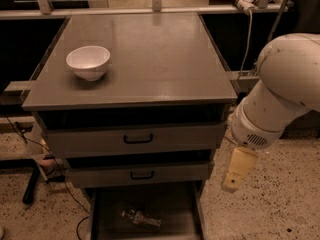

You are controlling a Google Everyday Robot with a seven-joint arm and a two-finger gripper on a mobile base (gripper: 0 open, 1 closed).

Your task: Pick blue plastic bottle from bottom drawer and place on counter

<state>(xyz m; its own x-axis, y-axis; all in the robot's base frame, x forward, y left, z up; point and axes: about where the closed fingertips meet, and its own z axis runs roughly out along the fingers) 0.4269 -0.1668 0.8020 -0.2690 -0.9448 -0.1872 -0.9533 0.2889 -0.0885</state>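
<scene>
One blue plastic bottle (141, 218) lies in the bottom drawer (186, 210), one white bowl (88, 62) on the counter (155, 59); one gripper (238, 170) hangs alongside, holding nothing, and I cannot tell whether its grip is open or closed.

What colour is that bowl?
The bowl is white, camera view; the hand hangs beside the drawers.

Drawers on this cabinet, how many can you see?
3: upper drawer under the counter, middle drawer below it, bottom drawer pulled open, lowest. The gripper hangs right of them.
</scene>
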